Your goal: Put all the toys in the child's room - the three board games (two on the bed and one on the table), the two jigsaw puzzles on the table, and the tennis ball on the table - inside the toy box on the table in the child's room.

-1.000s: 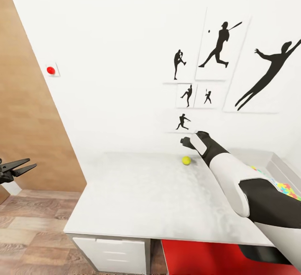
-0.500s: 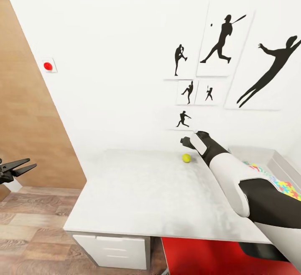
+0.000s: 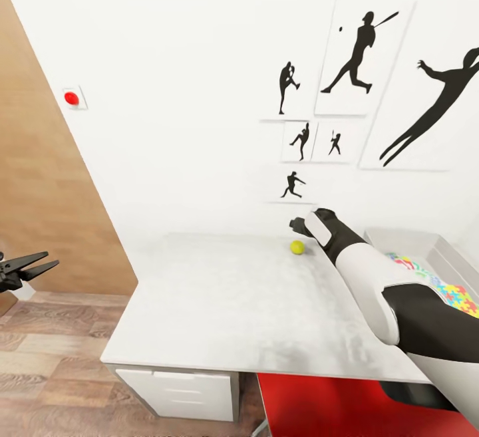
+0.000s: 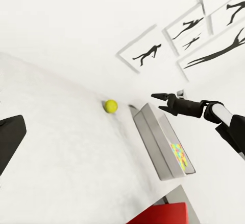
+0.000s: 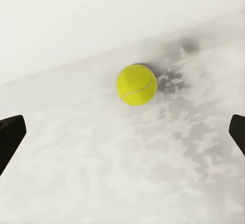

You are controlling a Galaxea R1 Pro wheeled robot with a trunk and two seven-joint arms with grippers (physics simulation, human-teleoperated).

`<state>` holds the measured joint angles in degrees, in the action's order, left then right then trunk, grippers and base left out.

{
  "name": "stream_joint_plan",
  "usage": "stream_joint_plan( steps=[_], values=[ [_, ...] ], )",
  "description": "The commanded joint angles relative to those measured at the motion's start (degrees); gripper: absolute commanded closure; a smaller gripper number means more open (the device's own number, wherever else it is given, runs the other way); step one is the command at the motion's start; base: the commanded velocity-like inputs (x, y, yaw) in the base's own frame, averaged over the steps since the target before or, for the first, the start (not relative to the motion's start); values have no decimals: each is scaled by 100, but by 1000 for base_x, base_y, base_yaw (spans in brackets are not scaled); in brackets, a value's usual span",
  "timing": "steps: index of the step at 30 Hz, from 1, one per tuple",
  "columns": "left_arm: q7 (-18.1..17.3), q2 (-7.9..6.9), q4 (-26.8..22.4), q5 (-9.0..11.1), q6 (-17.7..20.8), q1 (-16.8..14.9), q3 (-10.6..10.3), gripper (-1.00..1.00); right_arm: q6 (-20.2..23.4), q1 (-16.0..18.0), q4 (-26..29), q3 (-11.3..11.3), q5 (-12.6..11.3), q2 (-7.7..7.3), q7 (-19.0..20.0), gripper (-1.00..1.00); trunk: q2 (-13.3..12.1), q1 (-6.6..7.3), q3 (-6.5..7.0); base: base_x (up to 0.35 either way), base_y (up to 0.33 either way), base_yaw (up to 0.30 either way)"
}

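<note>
Presently:
- Tennis ball (image 3: 297,247) sits on table (image 3: 233,310), near back wall, just left of toy box (image 3: 446,257); not touched by either gripper.
- R gripper (image 4: 162,100) extended over table's rear, above and close to ball; jaws spread apart, nothing between them. R wrist view: ball (image 5: 136,84) centred ahead, one dark fingertip at each edge.
- L gripper (image 3: 36,266) off table's left end, over wood floor (image 3: 53,370); fingers spread wide, holding nothing.
- Toy box holds a jigsaw puzzle (image 3: 456,297), mosaic face up.
- Silhouette sports pictures (image 3: 362,58) on wall behind.
</note>
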<state>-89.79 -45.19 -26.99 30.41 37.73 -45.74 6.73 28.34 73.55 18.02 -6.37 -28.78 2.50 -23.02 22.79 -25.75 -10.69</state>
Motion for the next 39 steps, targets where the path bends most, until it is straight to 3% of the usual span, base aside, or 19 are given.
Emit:
stream_joint_plan(
  steps=[1,39],
  values=[
    [-22,-1,1,0,60,-5,-3,-100,23,4,8,-48,-57,-5,-45,-100,13,-3,-17,0,0,0],
    [-22,-7,1,0,59,-5,-5,-100,14,9,8,-48,-55,-13,-49,-100,13,-3,-26,32,0,0]
  ],
)
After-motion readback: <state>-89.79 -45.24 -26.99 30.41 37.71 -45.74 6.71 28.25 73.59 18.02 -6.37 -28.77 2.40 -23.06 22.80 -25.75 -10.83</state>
